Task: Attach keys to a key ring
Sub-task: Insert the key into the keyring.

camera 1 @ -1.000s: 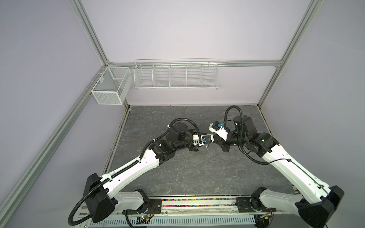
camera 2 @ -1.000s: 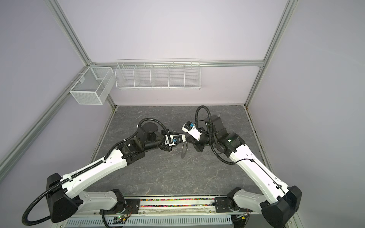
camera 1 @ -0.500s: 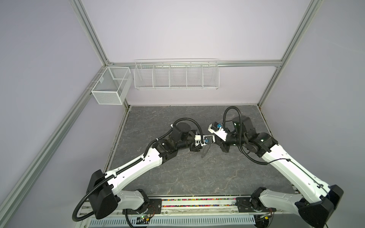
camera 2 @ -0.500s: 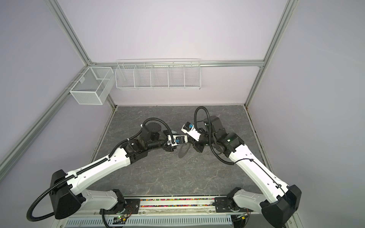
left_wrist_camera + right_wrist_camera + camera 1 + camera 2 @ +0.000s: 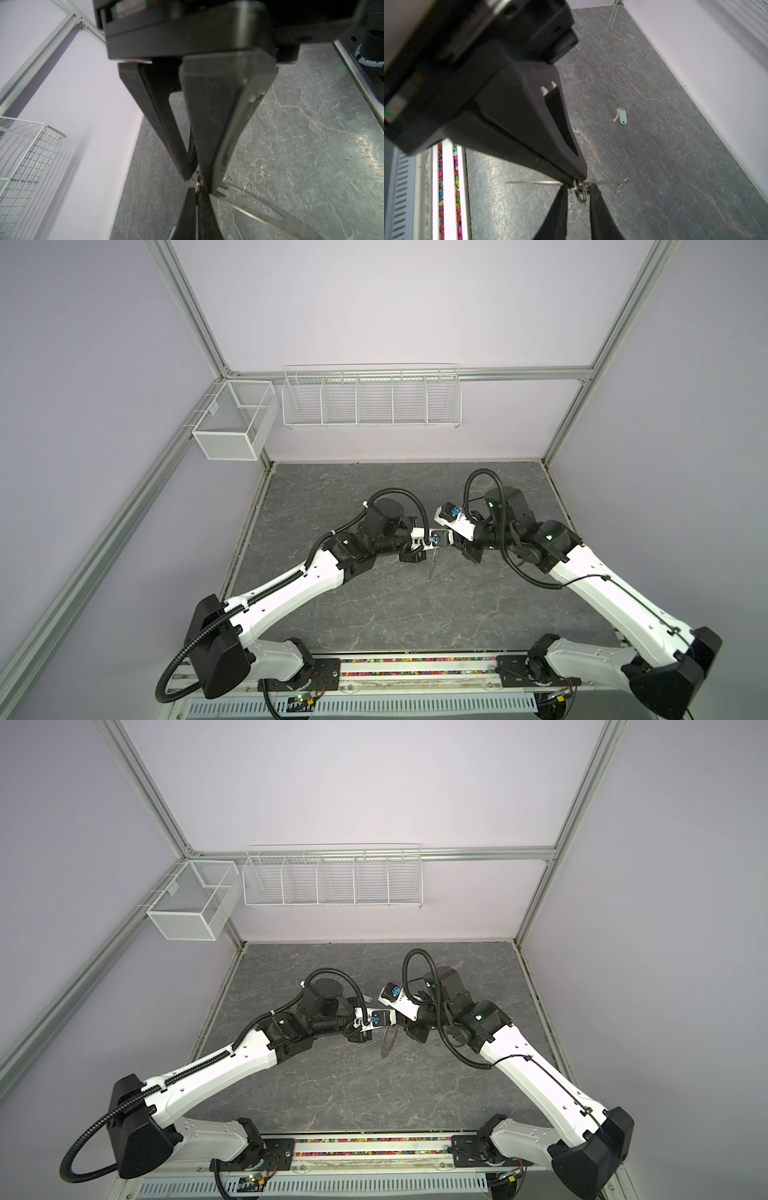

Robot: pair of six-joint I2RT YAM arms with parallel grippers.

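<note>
the key ring hangs in the air on edge over the middle of the worktop, between the tips of the two arms. in both top views it shows only as a thin grey sliver

the left pincer has its fingertips pressed together on the ring's rim, clamped on it just beside a small wire loop. the right pincer meets the same spot on the rim from the opposite side, tip to tip with the left one. in its own wrist view both fingers show, a little apart with the ring between them, and they are opening to let it go

the right wrist view shows the ring edge-on as a fine line with a coiled wire loop at its far end. well apart from both pincers, toward the back wall, a small silvery key on a pale green tag lies flat on the worktop. the left wrist view instead shows some of the ring's flat face. the top views show the white wire rack and the mesh basket up on the frame
</note>
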